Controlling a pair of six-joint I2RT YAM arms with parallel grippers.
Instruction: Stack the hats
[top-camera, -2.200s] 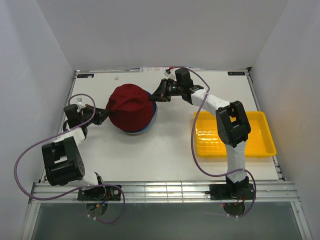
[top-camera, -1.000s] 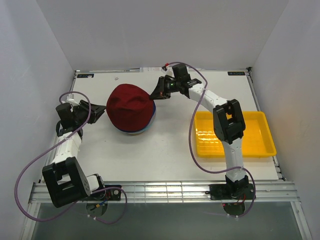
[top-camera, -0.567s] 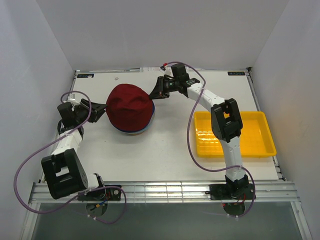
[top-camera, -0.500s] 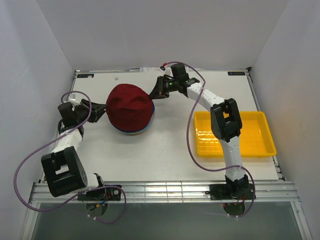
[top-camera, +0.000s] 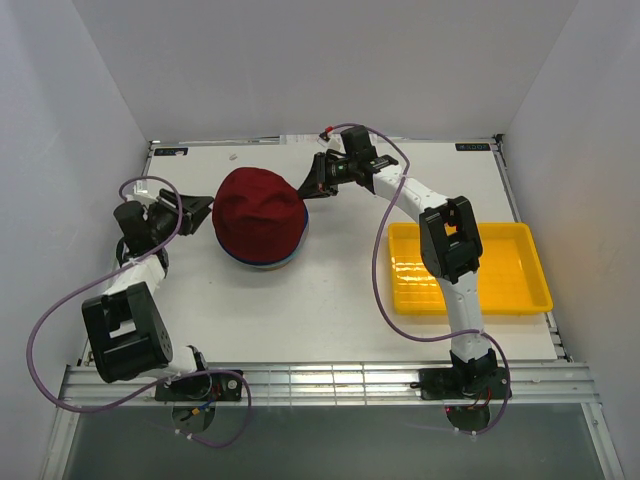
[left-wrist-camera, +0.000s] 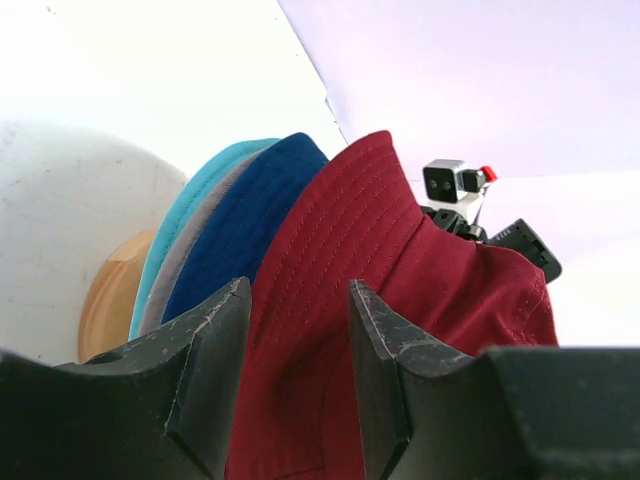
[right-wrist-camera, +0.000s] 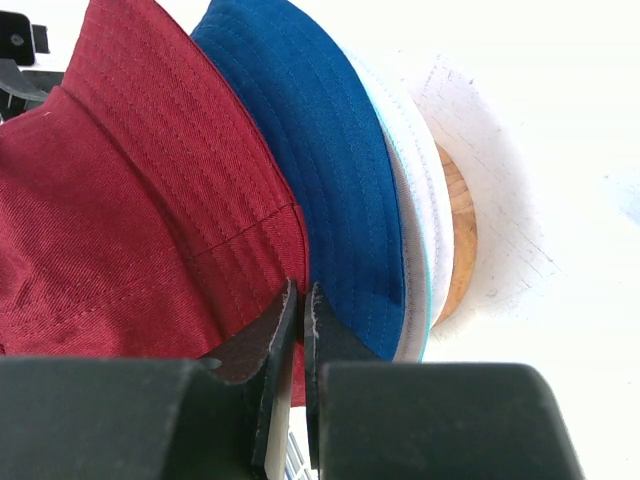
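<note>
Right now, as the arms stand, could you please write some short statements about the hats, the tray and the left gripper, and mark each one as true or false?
1. The dark red hat is the top one of the stack. True.
2. The left gripper is shut. False: its fingers stand well apart, and the red brim shows through the gap.
3. One hat lies in the yellow tray. False: no hat is in it; all the hats are in the one stack.
4. The royal blue hat sits directly under the dark red one. True.
</note>
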